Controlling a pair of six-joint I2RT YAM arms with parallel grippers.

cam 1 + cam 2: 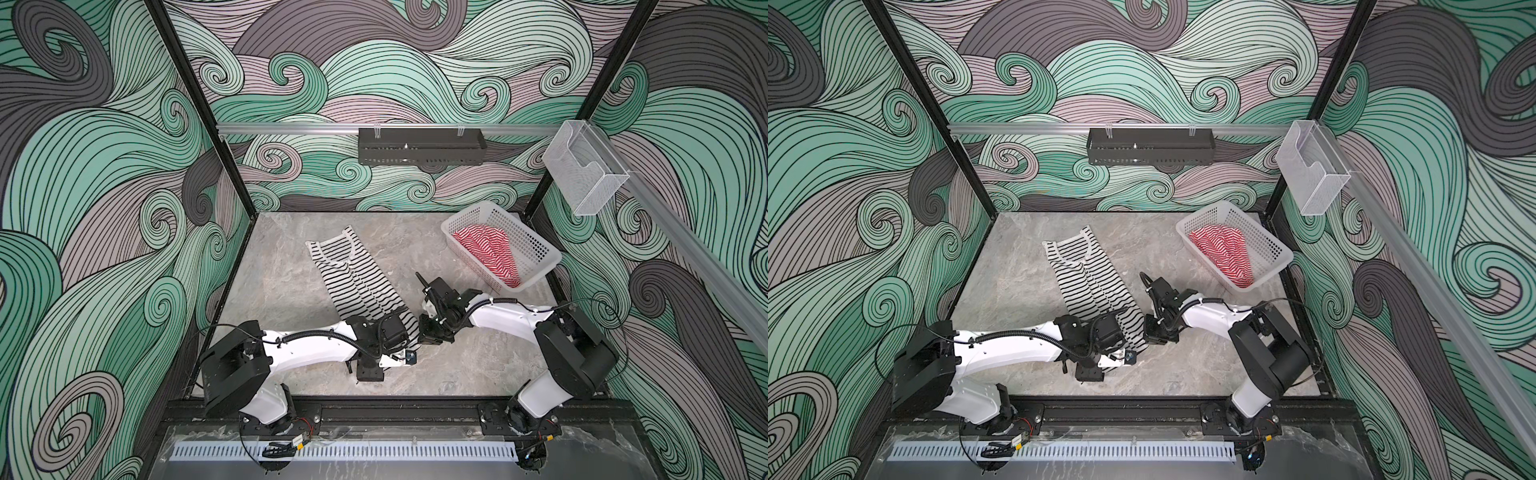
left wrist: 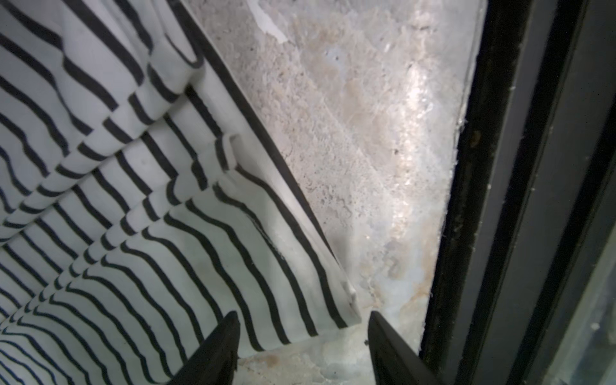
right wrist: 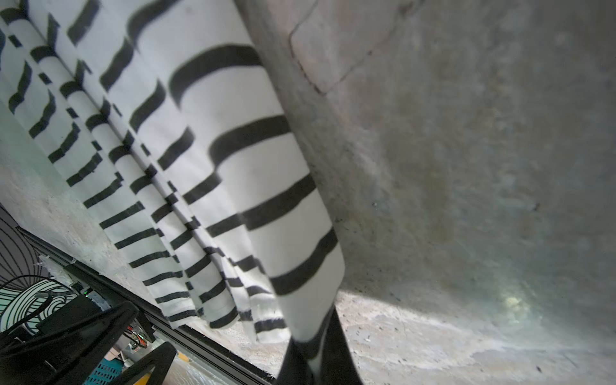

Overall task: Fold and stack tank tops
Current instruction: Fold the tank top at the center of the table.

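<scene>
The black-and-white tank top (image 1: 357, 274) (image 1: 1088, 274) lies folded lengthwise on the marble table, running from mid-back toward the front. My right gripper (image 3: 315, 350) (image 1: 430, 332) is shut on the hem's right corner, which is lifted off the table. My left gripper (image 2: 303, 316) (image 1: 399, 357) stands open at the near hem corner (image 2: 346, 310), one finger over the cloth and one over bare table. The red-and-white tank top (image 1: 486, 253) (image 1: 1221, 249) lies crumpled in the white basket (image 1: 519, 237) (image 1: 1262, 245) at the back right.
A black frame rail (image 1: 395, 405) (image 2: 500, 200) runs along the table's front edge, close to my left gripper. On the back rail hangs a black tray (image 1: 422, 145), and a white mesh box (image 1: 586, 170) is fixed high on the right.
</scene>
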